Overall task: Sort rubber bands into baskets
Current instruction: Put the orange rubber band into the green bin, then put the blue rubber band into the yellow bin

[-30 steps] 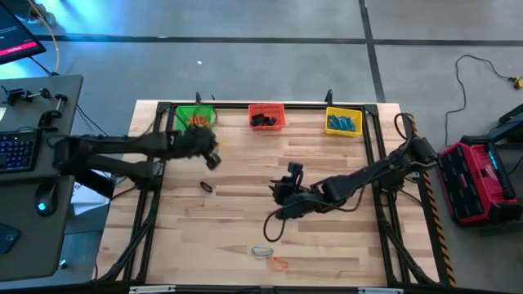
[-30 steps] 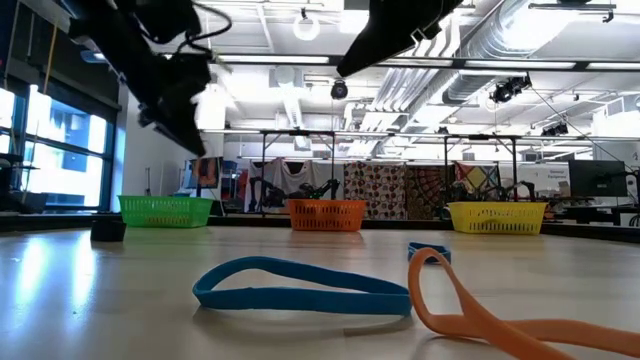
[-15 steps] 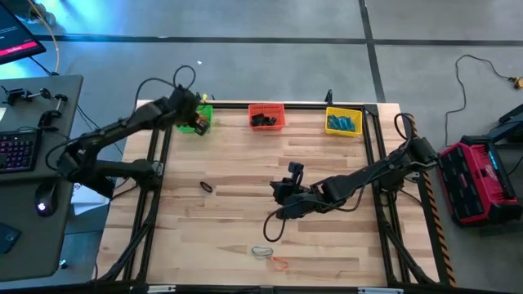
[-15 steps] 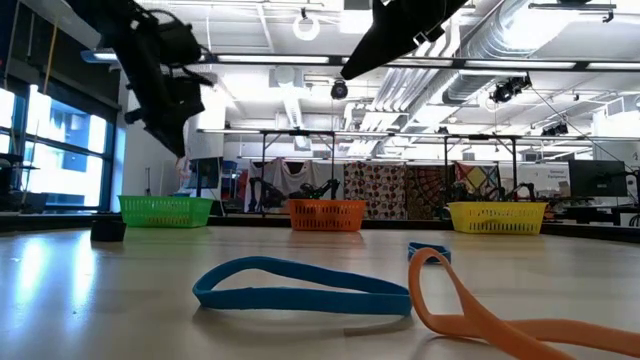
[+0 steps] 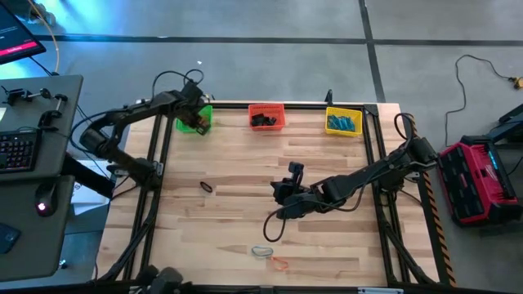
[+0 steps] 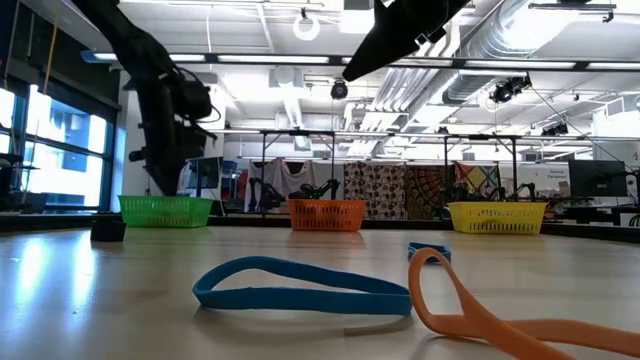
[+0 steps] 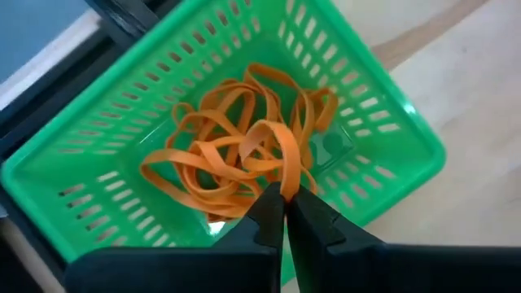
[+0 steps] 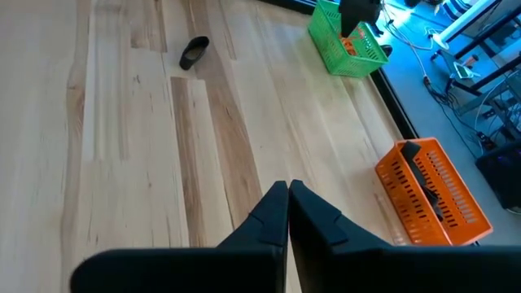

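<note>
My left gripper (image 5: 196, 117) is over the green basket (image 5: 189, 124) at the table's far left, shut on an orange rubber band (image 7: 273, 146). Several orange bands (image 7: 212, 159) lie in that basket. The red-orange basket (image 5: 266, 116) and the yellow basket (image 5: 343, 121) stand along the far edge. A black band (image 5: 206, 187) lies left of centre. A blue band (image 6: 300, 285) and an orange band (image 6: 480, 312) lie near the front edge. My right gripper (image 8: 287, 195) is shut and empty above the table's middle. My left gripper pinches the orange band at one spot of its loop (image 7: 286, 185) between the two fingertips (image 7: 269, 210). The fingers point down into the green basket from above. The rest of the loop hangs beyond the fingertips, over the heap of orange bands; I cannot tell whether it touches them.
A dark frame rail (image 5: 245, 104) runs along the table's far edge behind the baskets. Bare wood lies between the baskets and the loose bands. A desk with a keyboard (image 5: 20, 151) stands off the table's left side.
My left gripper has gone from the table's left middle toward the far edge with the orange band, to above the green basket, then down toward it. It has stayed shut on the band.
</note>
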Controlling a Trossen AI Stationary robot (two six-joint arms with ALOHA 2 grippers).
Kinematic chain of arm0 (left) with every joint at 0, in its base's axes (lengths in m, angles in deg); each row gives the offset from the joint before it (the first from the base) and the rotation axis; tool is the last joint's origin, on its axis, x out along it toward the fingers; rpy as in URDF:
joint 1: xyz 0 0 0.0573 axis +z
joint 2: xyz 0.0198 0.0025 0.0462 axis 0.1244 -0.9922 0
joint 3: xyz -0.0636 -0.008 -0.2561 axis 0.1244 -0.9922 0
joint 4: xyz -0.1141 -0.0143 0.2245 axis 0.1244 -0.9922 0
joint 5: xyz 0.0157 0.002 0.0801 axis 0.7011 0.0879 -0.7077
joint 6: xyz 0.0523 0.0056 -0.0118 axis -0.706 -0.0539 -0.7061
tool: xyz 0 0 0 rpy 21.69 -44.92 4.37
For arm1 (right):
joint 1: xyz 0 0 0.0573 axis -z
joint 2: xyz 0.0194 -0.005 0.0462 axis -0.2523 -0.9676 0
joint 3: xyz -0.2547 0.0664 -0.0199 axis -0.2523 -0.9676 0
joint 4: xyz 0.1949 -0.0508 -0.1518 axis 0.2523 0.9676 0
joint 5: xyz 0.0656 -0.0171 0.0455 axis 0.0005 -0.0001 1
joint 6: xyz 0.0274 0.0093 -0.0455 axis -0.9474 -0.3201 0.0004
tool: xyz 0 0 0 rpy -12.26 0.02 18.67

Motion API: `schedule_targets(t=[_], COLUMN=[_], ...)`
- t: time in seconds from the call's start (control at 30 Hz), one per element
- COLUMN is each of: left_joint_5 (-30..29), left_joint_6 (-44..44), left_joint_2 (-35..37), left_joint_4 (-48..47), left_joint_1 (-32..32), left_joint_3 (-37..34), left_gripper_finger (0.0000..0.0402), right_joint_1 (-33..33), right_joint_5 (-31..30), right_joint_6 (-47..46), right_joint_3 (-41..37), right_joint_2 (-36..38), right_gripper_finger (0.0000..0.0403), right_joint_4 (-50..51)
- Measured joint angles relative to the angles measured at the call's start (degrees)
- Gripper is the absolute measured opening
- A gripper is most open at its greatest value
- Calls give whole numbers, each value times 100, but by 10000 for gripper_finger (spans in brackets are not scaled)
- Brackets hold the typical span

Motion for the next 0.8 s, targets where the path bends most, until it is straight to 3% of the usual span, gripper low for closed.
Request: schedule_targets(t=[0.37, 0.8], left_joint_5=[-7, -136], left_joint_6=[-291, -295], left_joint_2=[11, 769], left_joint_4=[53, 50], left_joint_1=[-103, -302], left_joint_3=[2, 2], left_gripper_finger=[61, 144], right_joint_1=[0, 0], right_joint_5=[38, 198], right_joint_6=[-16, -16], right_joint_3=[0, 0], right_joint_2=[-2, -4], right_gripper_finger=[0, 0], right_joint_4=[18, 18])
